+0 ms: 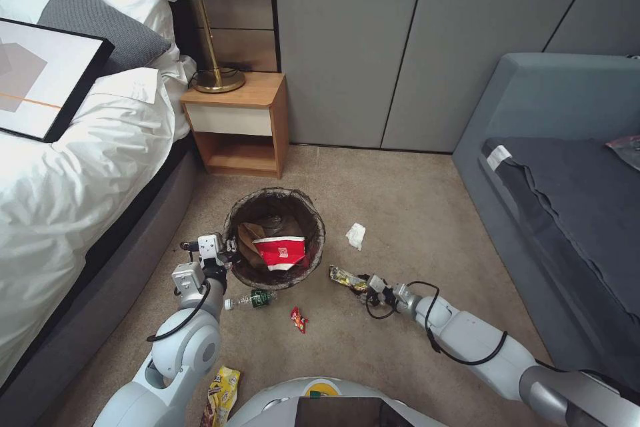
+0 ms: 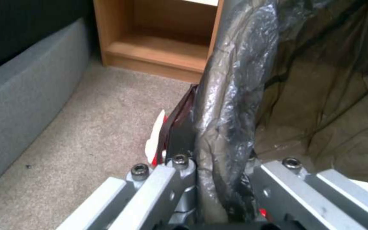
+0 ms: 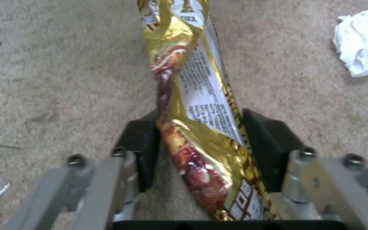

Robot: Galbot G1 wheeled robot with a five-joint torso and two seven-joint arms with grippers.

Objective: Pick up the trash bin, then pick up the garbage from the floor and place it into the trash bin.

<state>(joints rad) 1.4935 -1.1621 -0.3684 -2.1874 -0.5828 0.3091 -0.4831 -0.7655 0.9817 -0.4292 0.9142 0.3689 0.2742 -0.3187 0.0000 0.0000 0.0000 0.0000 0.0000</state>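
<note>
The trash bin [image 1: 235, 221], round with a dark liner over its rim, is held up off the carpet and holds a red-and-white paper cup [image 1: 281, 252] and tan paper [image 1: 249, 235]. My left gripper [image 1: 230, 251] is shut on the bin's near-left rim; the left wrist view shows the liner-wrapped rim [image 2: 228, 105] pinched between the fingers. To the right of the bin, my right gripper [image 1: 363, 282] is low on the floor, closing on a gold candy wrapper [image 1: 345, 276] that sits between the black pads [image 3: 265, 143]. A white tissue wad [image 1: 355, 235] lies just beyond.
Between my arms lie a green-labelled bottle [image 1: 252, 299] and a tiny red wrapper [image 1: 299, 319]; a yellow snack bag [image 1: 223, 395] is near my base. A bed [image 1: 80, 167] and wooden nightstand [image 1: 240, 123] bound the left, a grey sofa [image 1: 567, 180] the right.
</note>
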